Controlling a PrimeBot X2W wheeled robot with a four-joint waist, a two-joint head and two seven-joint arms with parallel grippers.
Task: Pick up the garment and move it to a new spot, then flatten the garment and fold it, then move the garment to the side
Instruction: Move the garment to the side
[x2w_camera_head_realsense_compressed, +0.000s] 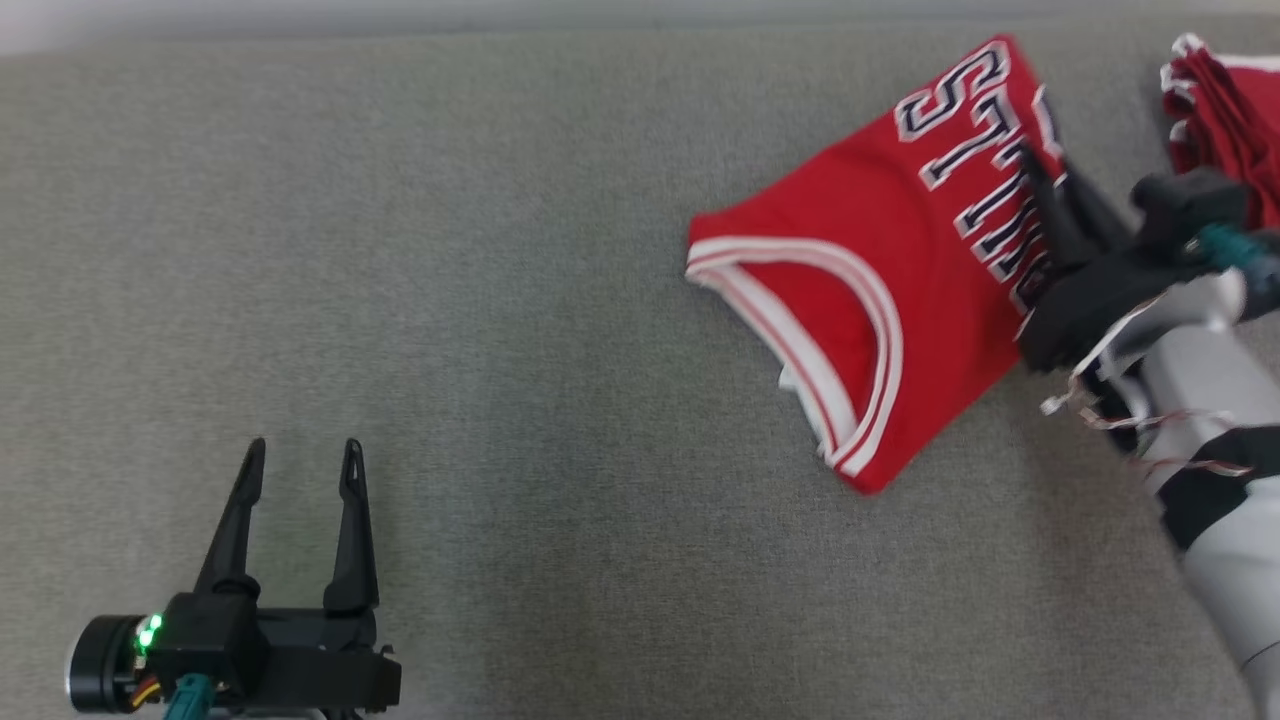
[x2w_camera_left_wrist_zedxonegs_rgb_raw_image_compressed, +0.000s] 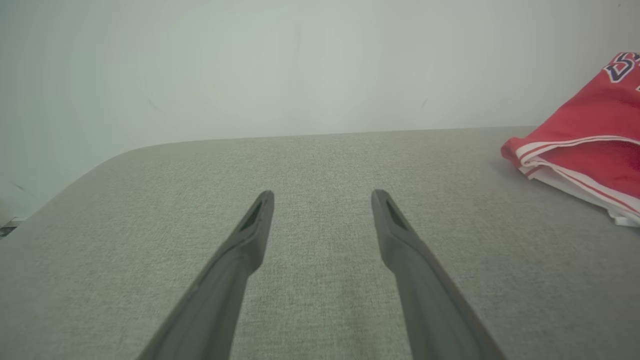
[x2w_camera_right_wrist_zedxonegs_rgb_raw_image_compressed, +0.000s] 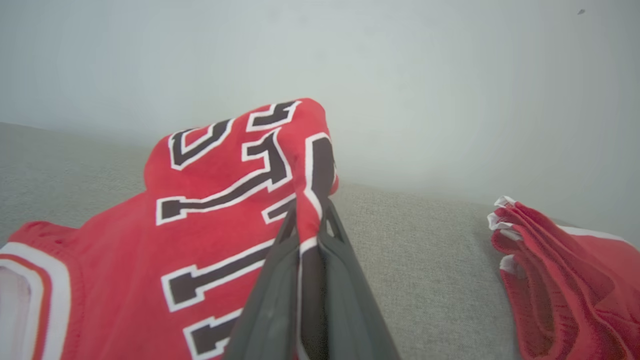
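Right now I see right gripper (x2w_camera_head_realsense_compressed: 1035, 165) jaws pinched together on right edge of red jersey (x2w_camera_head_realsense_compressed: 860, 270), fabric ridge between fingers. Right arm reaches in from near right, fingers angled far-left. Left gripper (x2w_camera_head_realsense_compressed: 305, 450) jaws wide apart, holding nothing, above grey surface (x2w_camera_head_realsense_compressed: 400, 250) near left. Jersey lies folded, far right of centre. I count two grippers, one jersey, one separate red pile (x2w_camera_head_realsense_compressed: 1225, 110) at far right.

Bare test lab: grey cloth-covered table (x2w_camera_head_realsense_compressed: 450, 300), blank pale wall (x2w_camera_left_wrist_zedxonegs_rgb_raw_image_compressed: 300, 65), red jersey (x2w_camera_head_realsense_compressed: 870, 240) and a folded red stack (x2w_camera_head_realsense_compressed: 1225, 110) at 2 o'clock.
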